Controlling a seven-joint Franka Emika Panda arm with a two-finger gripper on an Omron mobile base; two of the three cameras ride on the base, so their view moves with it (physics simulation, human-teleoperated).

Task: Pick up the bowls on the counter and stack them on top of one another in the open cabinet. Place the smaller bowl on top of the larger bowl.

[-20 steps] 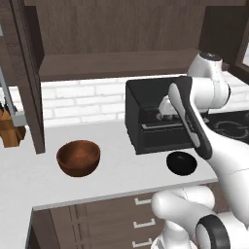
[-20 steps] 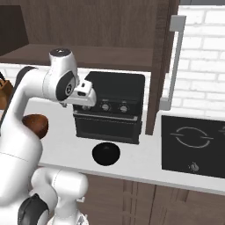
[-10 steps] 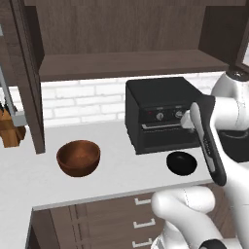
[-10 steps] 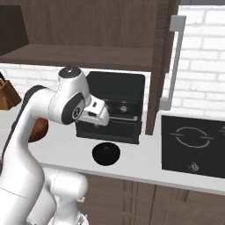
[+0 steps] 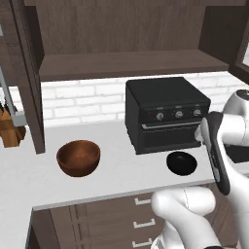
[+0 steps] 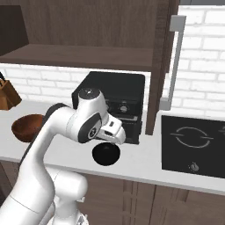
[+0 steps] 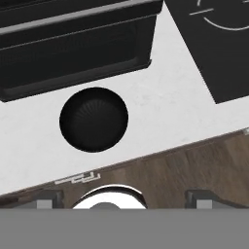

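The small glossy black bowl (image 5: pixel 181 163) (image 6: pixel 105 154) (image 7: pixel 94 119) sits on the white-grey counter (image 5: pixel 112 177) (image 6: pixel 140 161) (image 7: pixel 165 107), just in front of a black oven. My gripper (image 7: pixel 126 199) hangs above the bowl, a little nearer the counter's front edge. It is open, its fingertips (image 7: pixel 48 199) wide apart with nothing between them. My hand (image 6: pixel 113 132) hovers right over the bowl in the right base view. The larger reddish-brown bowl (image 5: pixel 79 157) (image 6: pixel 26 127) rests upright far to the left. The cabinet's brown shelf (image 5: pixel 126 65) (image 6: pixel 79 55) above stands bare.
A black countertop oven (image 5: pixel 165 114) (image 6: pixel 116 99) (image 7: pixel 78 39) stands behind the black bowl. A black cooktop (image 6: pixel 193 145) (image 7: pixel 219 44) lies to the right. A knife block (image 5: pixel 9 129) (image 6: pixel 6 94) is at the far left. Open cabinet doors (image 5: pixel 29 73) (image 6: pixel 160 66) hang down beside the shelf.
My arm has swung to the right and lowered, bringing the hand from in front of the oven to above the black bowl. Both bowls have stayed put.
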